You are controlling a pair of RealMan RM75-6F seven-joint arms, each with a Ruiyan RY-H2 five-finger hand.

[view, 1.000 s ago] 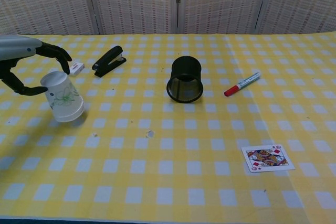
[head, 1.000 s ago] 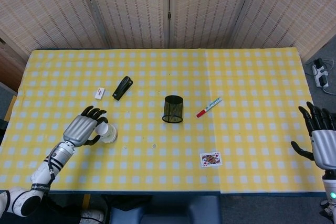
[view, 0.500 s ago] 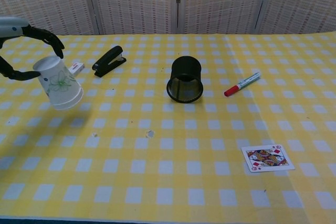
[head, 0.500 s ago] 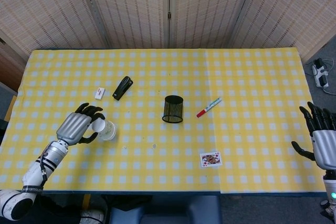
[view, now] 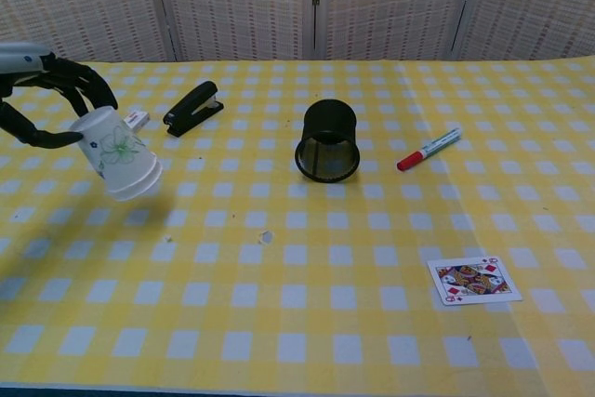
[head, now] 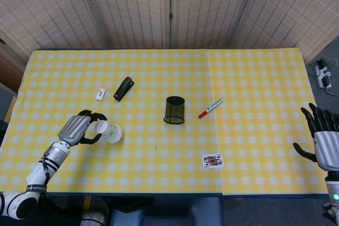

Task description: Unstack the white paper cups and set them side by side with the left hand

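Observation:
My left hand holds the white paper cup stack by its base, at the left of the yellow checked table. The stack has a green leaf print. It is lifted off the cloth and tilted, with its rim pointing down and to the right. I cannot tell from these views how many cups are nested in it. At the far right edge of the head view my right hand is open with fingers spread, off the table's side. It does not show in the chest view.
A black stapler and a small white eraser lie behind the cups. A black mesh pen cup stands mid-table, a red marker to its right, a playing card near the front.
My left hand has raised the cup stack off the cloth and tipped it further, its rim swinging to the right. The right hand has hardly moved.

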